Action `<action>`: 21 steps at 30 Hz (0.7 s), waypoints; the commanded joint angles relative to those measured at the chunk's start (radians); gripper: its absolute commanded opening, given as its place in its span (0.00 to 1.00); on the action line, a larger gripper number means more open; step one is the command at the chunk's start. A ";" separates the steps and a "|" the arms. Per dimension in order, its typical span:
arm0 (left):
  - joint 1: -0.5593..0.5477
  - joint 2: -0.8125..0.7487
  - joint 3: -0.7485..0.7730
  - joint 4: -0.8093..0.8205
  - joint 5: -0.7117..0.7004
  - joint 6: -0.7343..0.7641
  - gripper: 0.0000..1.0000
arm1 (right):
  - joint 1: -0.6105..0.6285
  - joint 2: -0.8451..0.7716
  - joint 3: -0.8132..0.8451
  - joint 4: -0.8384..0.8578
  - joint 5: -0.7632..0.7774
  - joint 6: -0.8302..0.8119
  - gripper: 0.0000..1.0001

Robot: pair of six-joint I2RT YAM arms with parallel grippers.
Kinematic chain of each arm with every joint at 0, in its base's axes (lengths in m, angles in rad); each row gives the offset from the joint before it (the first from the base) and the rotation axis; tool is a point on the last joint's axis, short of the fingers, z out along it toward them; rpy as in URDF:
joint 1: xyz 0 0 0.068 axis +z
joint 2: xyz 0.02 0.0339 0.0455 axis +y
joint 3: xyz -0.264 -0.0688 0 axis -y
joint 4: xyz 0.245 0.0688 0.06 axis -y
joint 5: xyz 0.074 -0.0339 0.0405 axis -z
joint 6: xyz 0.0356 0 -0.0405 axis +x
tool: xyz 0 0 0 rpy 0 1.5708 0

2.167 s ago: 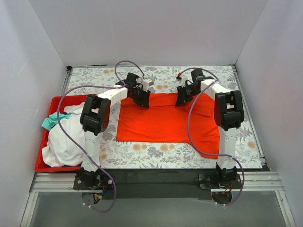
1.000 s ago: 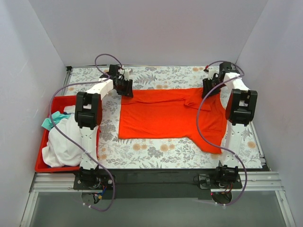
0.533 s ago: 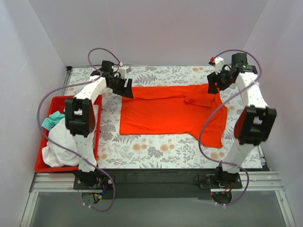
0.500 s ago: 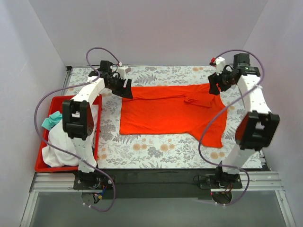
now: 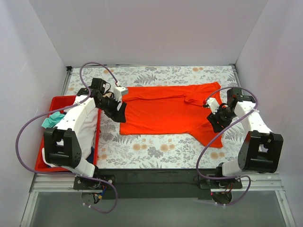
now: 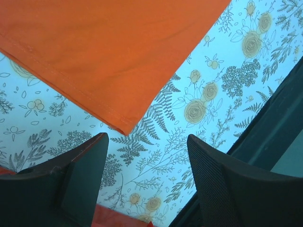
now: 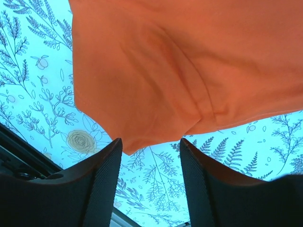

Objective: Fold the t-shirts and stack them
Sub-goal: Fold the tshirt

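The orange-red t-shirt (image 5: 165,111) lies across the middle of the flowered table with its far side folded over. My left gripper (image 5: 118,112) is open and empty above the shirt's near left corner, which shows in the left wrist view (image 6: 118,71). My right gripper (image 5: 215,122) is open and empty above the shirt's right sleeve, which shows in the right wrist view (image 7: 165,71). White (image 5: 71,137) and teal (image 5: 49,121) t-shirts lie bunched in the bin at the left.
A red plastic bin (image 5: 42,165) stands at the table's left edge. The flowered tablecloth (image 5: 156,151) shows along the front and back. White walls close in the left, back and right. A dark rail (image 5: 156,177) runs along the near edge.
Both grippers have let go of the shirt's far edge and drawn back toward me, the left to the near left corner, the right to the right sleeve. The shirt now lies with its far side folded over.
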 commanded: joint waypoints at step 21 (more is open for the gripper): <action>0.003 0.020 -0.021 -0.005 -0.015 0.031 0.67 | 0.012 0.040 -0.232 0.277 0.171 -0.121 0.55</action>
